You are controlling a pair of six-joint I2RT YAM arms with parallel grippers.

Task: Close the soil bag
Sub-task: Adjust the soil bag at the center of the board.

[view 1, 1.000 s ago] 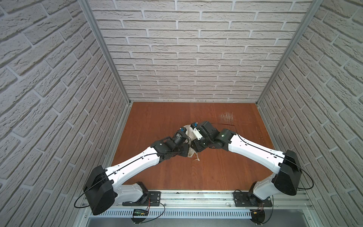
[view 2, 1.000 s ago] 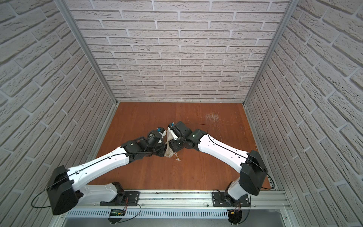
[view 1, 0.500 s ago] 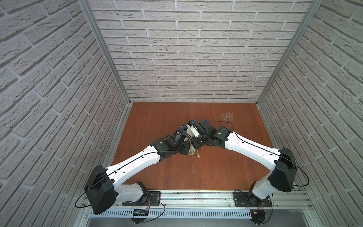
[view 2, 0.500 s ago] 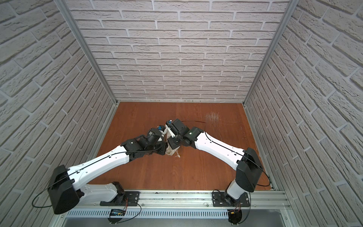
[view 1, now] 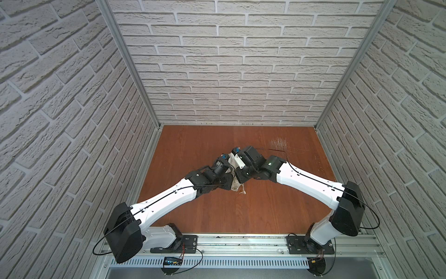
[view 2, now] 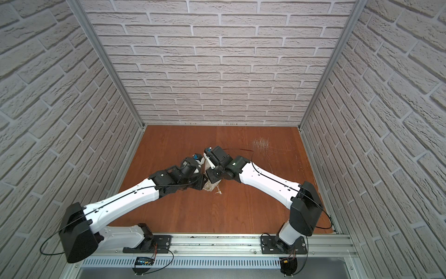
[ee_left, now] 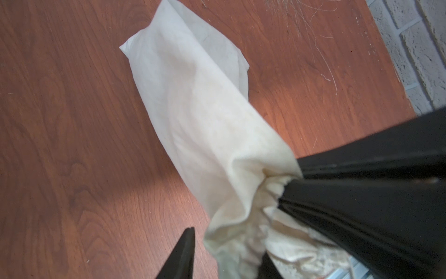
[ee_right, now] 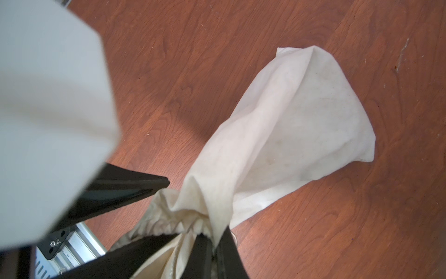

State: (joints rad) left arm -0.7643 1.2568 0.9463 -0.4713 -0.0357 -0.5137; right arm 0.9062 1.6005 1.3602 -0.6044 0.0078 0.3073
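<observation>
While the right gripper (ee_right: 216, 239) clamps the soil bag (ee_right: 301, 120) by its neck and the left gripper (ee_left: 226, 244) gapes alongside, one-sided pulling could slip the cloth.

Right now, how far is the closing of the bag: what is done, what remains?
Done: the bag is held up above the table with its neck gathered. In hand: the right gripper is shut on cloth at the neck; the left gripper stands open around it. Left: probably a last pull on the cord; I cannot tell whether the neck is fully tight.
</observation>
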